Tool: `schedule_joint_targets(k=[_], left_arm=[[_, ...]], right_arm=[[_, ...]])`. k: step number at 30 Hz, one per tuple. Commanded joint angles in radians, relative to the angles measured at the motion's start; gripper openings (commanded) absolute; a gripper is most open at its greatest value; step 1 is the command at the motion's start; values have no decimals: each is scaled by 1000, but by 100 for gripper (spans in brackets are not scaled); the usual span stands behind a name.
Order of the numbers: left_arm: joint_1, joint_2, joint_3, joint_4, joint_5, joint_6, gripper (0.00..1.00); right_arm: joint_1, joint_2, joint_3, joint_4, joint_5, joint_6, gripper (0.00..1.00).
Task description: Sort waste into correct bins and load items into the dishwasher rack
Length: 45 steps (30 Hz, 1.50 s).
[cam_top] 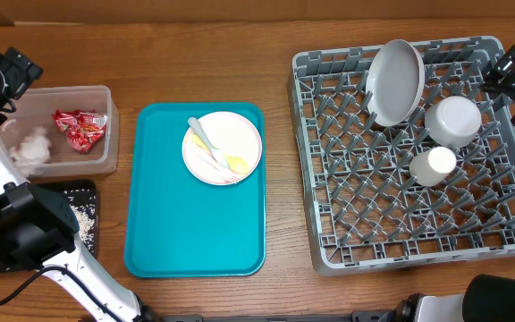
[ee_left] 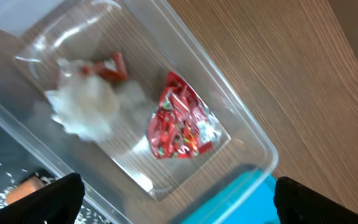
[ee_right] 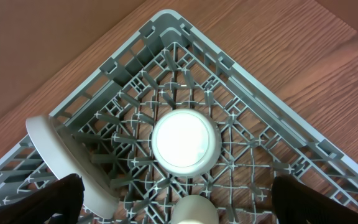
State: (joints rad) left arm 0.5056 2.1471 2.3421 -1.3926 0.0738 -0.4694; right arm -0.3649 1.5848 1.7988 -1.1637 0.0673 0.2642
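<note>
The left jaws hang spread wide and empty over the clear tub [cam_top: 97, 161], their dark fingers [ee_left: 48, 200] at the lower corners of the wrist view. In the tub lie a crumpled napkin [ee_left: 82, 107] and a red wrapper [ee_left: 179, 124], and a second red scrap [ee_left: 112, 67] touches the napkin. Just beside the tub's near wall sits the black tray [cam_top: 94, 190], holding rice grains [cam_top: 83, 217] and an orange cube [ee_left: 22, 188]. The teal tray [cam_top: 195, 233] lies between tub and rack [cam_top: 401, 258], with a strip of bare worktop [cam_top: 280, 179] on either side. On it rests a white plate [cam_top: 231, 134] carrying a yellow spoon [cam_top: 236, 164] and pale utensils [cam_top: 202, 136]. The right jaws, also spread and empty, hover above the rack's far right corner, over an upturned bowl [ee_right: 185, 140]. A standing plate [cam_top: 395, 82] and a cup [cam_top: 433, 165] sit close by among the pegs
</note>
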Motion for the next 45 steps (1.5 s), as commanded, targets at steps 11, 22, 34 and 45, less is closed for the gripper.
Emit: schedule_joint_targets(k=[11, 22, 34, 45], left_arm=[[-204, 8, -6, -146, 323, 230, 100], [-567, 8, -138, -121, 123, -73, 100], [-711, 8, -480, 87, 129, -402, 97], [-715, 8, -612, 332, 124, -470, 86]], right_arm=[[3, -12, 20, 3, 10, -3, 100], [3, -12, 20, 3, 10, -3, 100], [3, -12, 20, 3, 10, -3, 100], [3, -12, 20, 3, 10, -3, 100]])
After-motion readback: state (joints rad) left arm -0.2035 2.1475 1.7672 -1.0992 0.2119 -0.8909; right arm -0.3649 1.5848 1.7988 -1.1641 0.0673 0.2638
